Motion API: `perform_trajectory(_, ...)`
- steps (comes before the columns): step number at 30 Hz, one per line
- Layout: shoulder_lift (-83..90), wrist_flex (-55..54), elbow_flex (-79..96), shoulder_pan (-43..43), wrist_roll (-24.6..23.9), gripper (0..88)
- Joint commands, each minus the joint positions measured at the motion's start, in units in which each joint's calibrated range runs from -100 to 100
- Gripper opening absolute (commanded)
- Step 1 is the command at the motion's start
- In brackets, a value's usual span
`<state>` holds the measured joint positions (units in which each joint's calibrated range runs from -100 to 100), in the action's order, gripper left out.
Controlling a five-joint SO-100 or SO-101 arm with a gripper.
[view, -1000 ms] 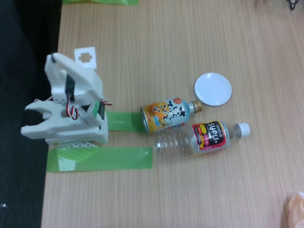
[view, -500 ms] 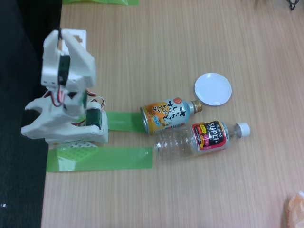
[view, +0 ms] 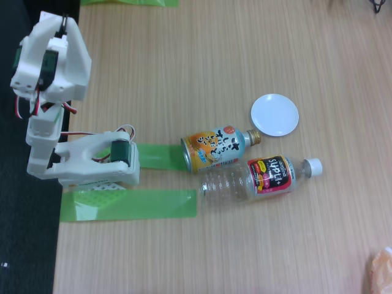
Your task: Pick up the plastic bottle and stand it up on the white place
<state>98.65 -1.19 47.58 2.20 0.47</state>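
Down on the wooden table (view: 202, 67), seen from the fixed view, the plastic bottle (view: 260, 179) lies on its side a little to the four o'clock of centre, white cap pointing to three o'clock and clear ribbed base toward nine. Pressed right along its upper side lies an orange and light-blue can (view: 217, 149) with a gold cap, the two touching or very nearly so. The white plate (view: 274, 114) sits just past the can's cap, up at about one o'clock from the bottle.

That can is the worry, I'd say. A finger coming down on the bottle's twelve o'clock side has almost no gap to slip into, so it could nudge the can, roll it toward the plate, or catch both at once. The bottle is also round, clear and light (empty by the look of it), so a grip too near the cap could let it swing or slip while being tipped upright, and the plate is barely wider than its base.

The arm (view: 52, 73) is folded back over its base (view: 98, 168) at the nine o'clock edge, its upper links reared up toward eleven o'clock, well apart from everything. Whether its gripper is open or closed I cannot tell from here; nothing appears to be held.
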Motion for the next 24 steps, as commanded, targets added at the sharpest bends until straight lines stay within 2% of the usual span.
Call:
perform_trajectory(1, -0.3, 1.0, -1.5, -0.3, -0.1, 1.2)
perform_trajectory(24, -0.2, 1.3, -1.5, -0.4, -0.1, 1.2)
